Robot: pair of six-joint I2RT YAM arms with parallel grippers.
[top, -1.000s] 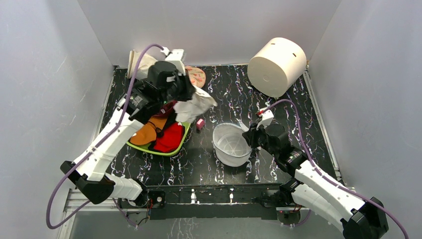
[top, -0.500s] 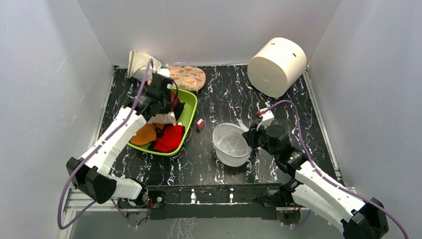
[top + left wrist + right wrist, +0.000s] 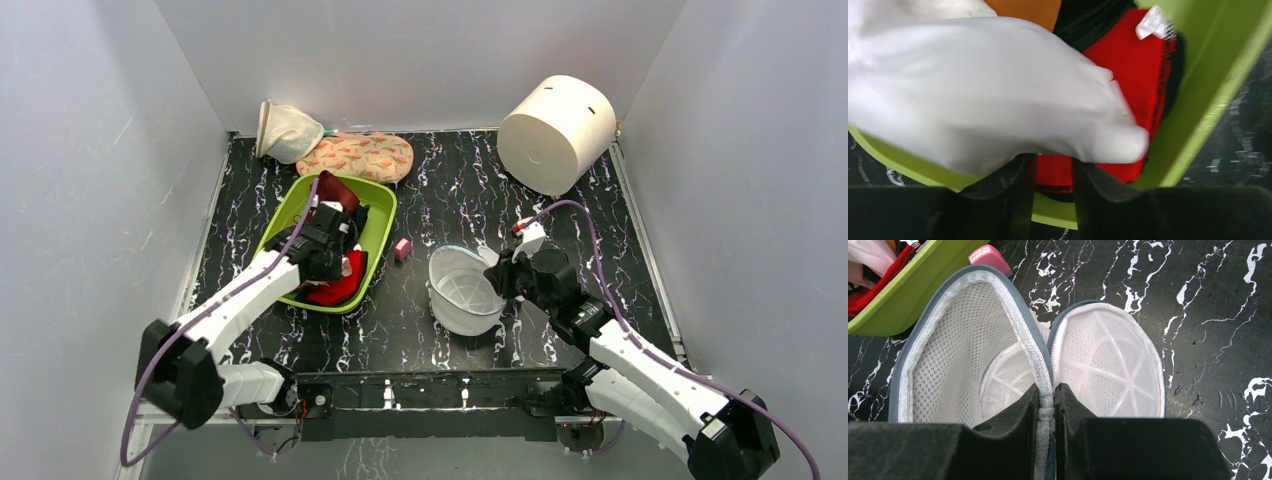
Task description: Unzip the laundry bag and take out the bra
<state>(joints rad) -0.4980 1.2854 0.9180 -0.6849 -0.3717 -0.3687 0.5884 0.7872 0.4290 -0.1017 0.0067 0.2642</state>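
Right gripper clamps the laundry bag by its rim (left gripper slightly parted, bra loose); thin mesh could slip free.

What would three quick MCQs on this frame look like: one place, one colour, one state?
1. Where does the small pink object lie?
A. on the table, between the green basin and the laundry bag
B. inside the bag
C. in the basin

2. What colour is the basin?
A. blue
B. grey
C. lime green

3. What state is the laundry bag in?
A. zipped shut
B. open, its two halves spread apart, with the rim pinched in the right gripper
C. folded flat

Answers:
1. A, since the top view shows it on bare tabletop between the two.
2. C, since both the top and wrist views show a lime green wall.
3. B, since the right wrist view looks into both mesh halves, with the seam between the fingers.
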